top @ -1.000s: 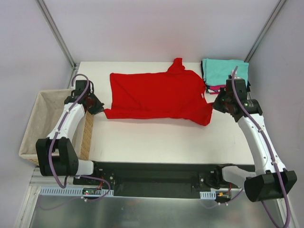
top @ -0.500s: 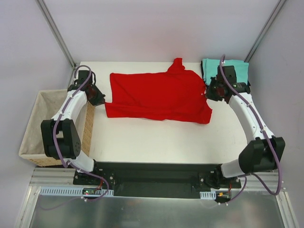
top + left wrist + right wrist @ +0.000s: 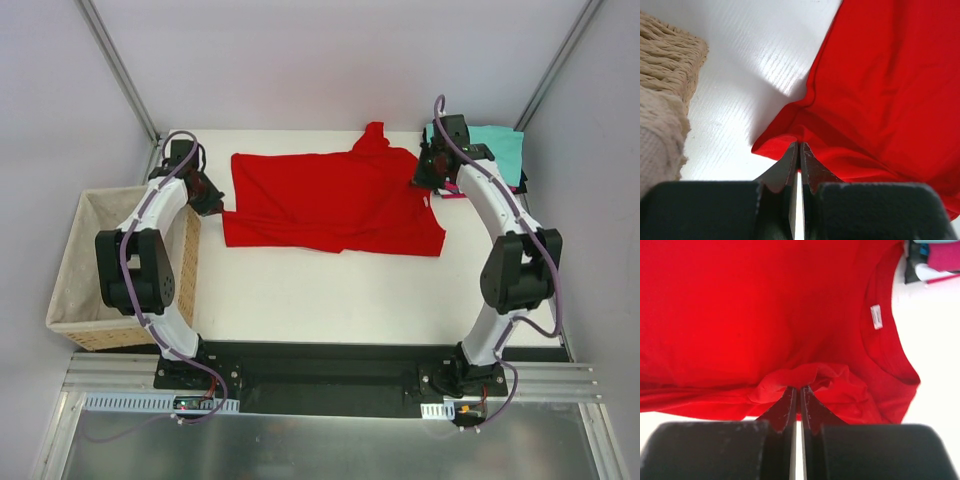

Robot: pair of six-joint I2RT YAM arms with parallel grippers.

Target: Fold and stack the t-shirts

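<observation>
The left hand (image 3: pixel 800 146) and right hand (image 3: pixel 799 389) each clamp the red t-shirt (image 3: pixel 330 200) lying between them.

Bare worktop (image 3: pixel 350 290) all along the near side, in front of the red shirt (image 3: pixel 330 200). Narrow free strip behind the shirt, broken by a tongue of its cloth at the far edge. On the left, basket (image 3: pixel 85 250) wall tight against the worktop edge, just beside the left pincer (image 3: pixel 215 207). At far right, stack (image 3: pixel 497 148) hemming in the right pincer (image 3: pixel 421 184). Slanted frame posts (image 3: pixel 118 68) above both far corners.
</observation>
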